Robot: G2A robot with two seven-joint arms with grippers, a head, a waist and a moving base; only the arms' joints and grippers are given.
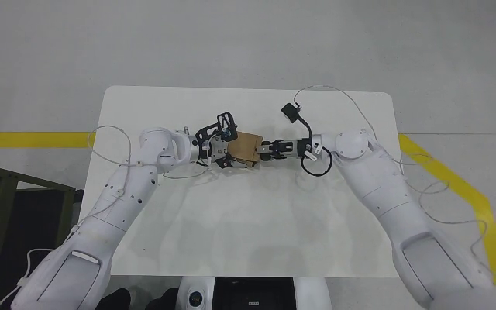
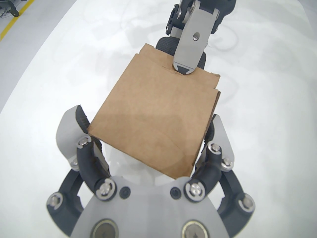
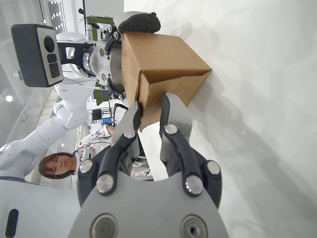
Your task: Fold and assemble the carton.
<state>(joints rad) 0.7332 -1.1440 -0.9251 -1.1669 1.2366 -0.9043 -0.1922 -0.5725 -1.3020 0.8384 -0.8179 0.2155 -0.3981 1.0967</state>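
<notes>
The carton is plain brown cardboard, partly set up into a box shape. It is held up near the middle of the bench, a little toward the far side, between the two claws. In the right wrist view the carton has flat, unprinted walls with creased edges, and it is held clear of the bench top. The end turned toward the right arm is open, with a loose flap standing off it and bare cardboard inside. In the left wrist view the carton shows one broad smooth panel with a stepped, notched far edge.

The left claw is wide open around the carton, one finger beside each of two opposite sides. From the right wrist view one black pad of the left claw is beside a side wall.

The right claw grasps the carton at the open end, pinching a wall edge with one finger inside and one outside. The left wrist view shows the right claw biting the panel's far edge.

The bench is white and matte, with rounded corners, and thin white cables lie on it. Around it is grey floor with a yellow line.
</notes>
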